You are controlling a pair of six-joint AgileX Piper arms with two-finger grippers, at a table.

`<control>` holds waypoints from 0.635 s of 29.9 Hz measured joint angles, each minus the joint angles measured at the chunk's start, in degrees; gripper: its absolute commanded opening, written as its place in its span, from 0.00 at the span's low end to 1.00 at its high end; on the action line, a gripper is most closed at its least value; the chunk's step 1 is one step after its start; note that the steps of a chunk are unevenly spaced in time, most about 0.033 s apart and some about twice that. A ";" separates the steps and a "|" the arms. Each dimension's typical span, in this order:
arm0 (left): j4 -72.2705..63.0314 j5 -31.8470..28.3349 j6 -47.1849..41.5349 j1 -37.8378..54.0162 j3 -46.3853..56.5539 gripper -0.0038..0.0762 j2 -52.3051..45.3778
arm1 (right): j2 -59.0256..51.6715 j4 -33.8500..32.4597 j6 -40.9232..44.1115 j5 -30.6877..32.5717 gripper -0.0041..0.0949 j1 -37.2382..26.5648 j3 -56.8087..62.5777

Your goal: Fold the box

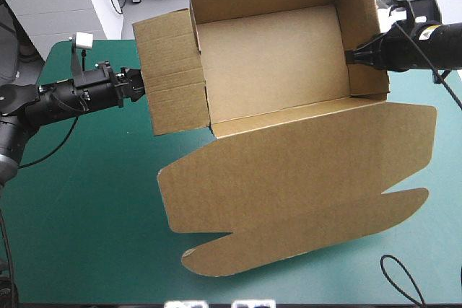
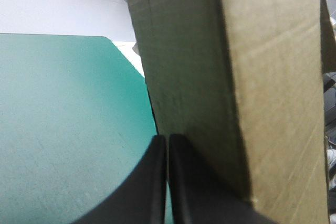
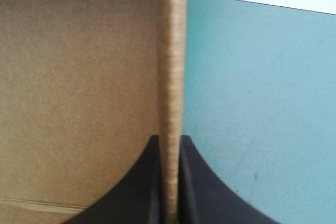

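The brown box (image 1: 274, 63) is an open tray with its walls raised. Its wide lid (image 1: 303, 178) is spread flat toward the table's front edge. My left gripper (image 1: 139, 84) sits at the outer edge of the left side flap (image 1: 170, 77). In the left wrist view its fingers (image 2: 167, 145) are all but shut, and the flap (image 2: 189, 77) stands mostly to the right of their seam. My right gripper (image 1: 351, 57) pinches the right wall (image 1: 364, 41). In the right wrist view that wall (image 3: 170, 77) stands edge-on between the nearly shut fingers (image 3: 170, 145), with the tray's inside (image 3: 79, 77) to one side.
Bare teal-green cover (image 1: 86, 200) lies left of the lid and along the front edge. More bare cover (image 3: 262, 103) shows beyond the right wall. The table's far left corner (image 1: 54, 45) is just behind the left arm.
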 measured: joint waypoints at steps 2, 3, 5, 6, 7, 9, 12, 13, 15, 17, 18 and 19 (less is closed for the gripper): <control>-0.76 -0.15 0.00 -0.72 0.00 0.19 0.00 | 0.00 0.05 0.43 -0.25 0.02 0.00 0.00; -0.90 -0.20 0.00 -1.27 0.00 0.24 0.00 | 0.00 0.05 0.54 -0.31 0.02 0.00 0.00; -1.20 -0.20 0.13 -2.41 0.00 0.35 0.00 | 0.00 0.05 0.72 -0.57 0.02 0.00 0.00; -1.40 -0.20 0.18 -2.83 0.00 0.40 0.00 | 0.00 0.05 0.79 -0.63 0.02 0.00 0.00; -1.80 -0.14 0.18 -3.24 0.00 0.44 0.00 | 0.00 0.05 0.91 -0.68 0.02 0.00 0.00; -2.91 -0.14 0.25 -3.60 0.00 0.49 0.00 | 0.00 0.00 1.07 -0.74 0.02 0.00 0.00; -4.77 -0.14 0.98 -3.66 0.00 0.51 0.00 | 0.00 0.05 1.34 -1.05 0.02 0.00 0.00; -5.17 -0.14 1.09 -3.77 0.00 0.52 0.00 | 0.00 0.20 1.38 -1.18 0.02 0.00 0.00; -5.68 -0.14 1.29 -4.07 0.00 0.54 0.00 | 0.00 -0.02 1.58 -1.78 0.02 0.64 0.00; -5.80 -0.14 1.55 -4.67 0.00 0.58 0.00 | 0.00 -0.70 1.98 -2.64 0.02 1.92 0.00; -5.86 -0.14 1.69 -5.02 0.00 0.60 0.00 | 0.00 -1.25 2.45 -3.18 0.02 2.83 0.00; -5.86 -0.14 1.76 -5.25 0.00 0.61 0.00 | 0.00 -2.06 2.95 -3.60 0.02 3.63 0.00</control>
